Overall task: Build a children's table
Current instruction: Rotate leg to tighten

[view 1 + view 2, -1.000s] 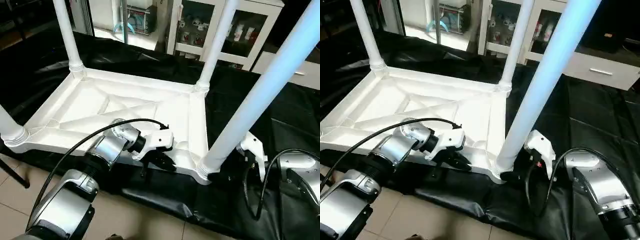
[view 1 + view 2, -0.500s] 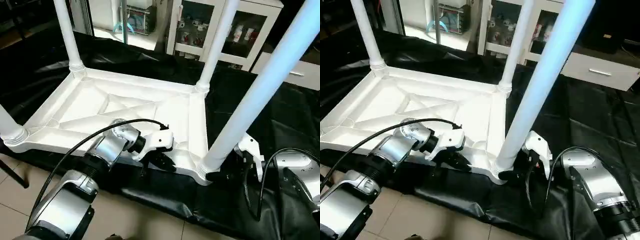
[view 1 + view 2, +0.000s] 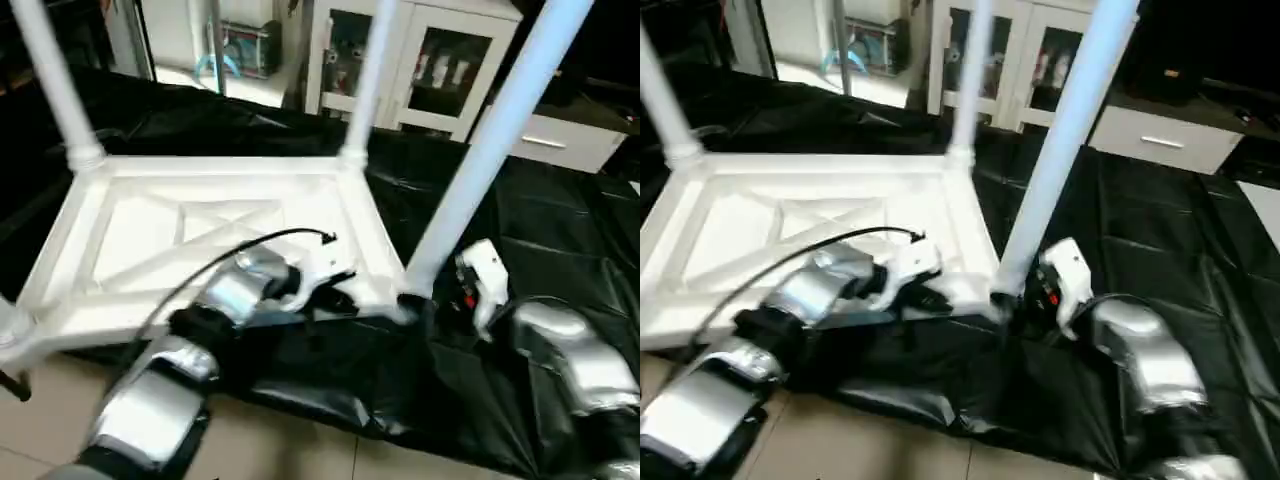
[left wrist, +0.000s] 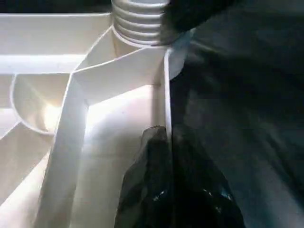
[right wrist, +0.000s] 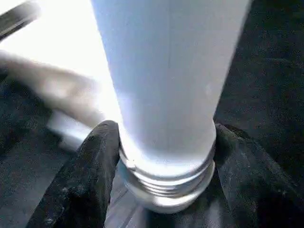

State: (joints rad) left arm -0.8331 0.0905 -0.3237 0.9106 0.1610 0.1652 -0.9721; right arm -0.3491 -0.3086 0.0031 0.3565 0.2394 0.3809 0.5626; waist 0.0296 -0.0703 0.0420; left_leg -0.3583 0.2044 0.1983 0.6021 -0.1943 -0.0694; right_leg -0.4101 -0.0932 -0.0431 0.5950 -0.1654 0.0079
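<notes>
Left eye view: tabletop (image 3: 150, 235) lying upside down across the left and centre of the frame on black sheeting (image 3: 560, 230), X-ribs up. Four legs standing from corners: far left one (image 3: 55, 80), far middle one (image 3: 365, 85), near left one with its foot at the left edge, and the near leg (image 3: 480, 150) slanting up toward the upper right. Left gripper (image 3: 335, 300) low at centre on the tabletop's near rim; right gripper (image 3: 425, 305) at that near leg's foot, right of centre.

Right eye view: same layout, cabinet (image 3: 1040, 60) along the top edge. Near corner blurred, so seating of that leg probably incomplete, hard to call.

Left wrist view: black fingers (image 4: 147, 190) pressed together on the thin rim wall at lower centre, pinching it. Ribbed leg end at top centre, sitting in its corner socket (image 4: 137, 52).

Right wrist view: two fingers (image 5: 90, 175) straddling the leg's ribbed collar (image 5: 166, 183), one each side, touching or nearly so, a wide grip around the tube.

Risk from here: leg tilted rather than square to the socket, so pushing could jam the ribs or pop it out. Rim pinch slipping would let the whole tabletop skate over the slick sheeting.
</notes>
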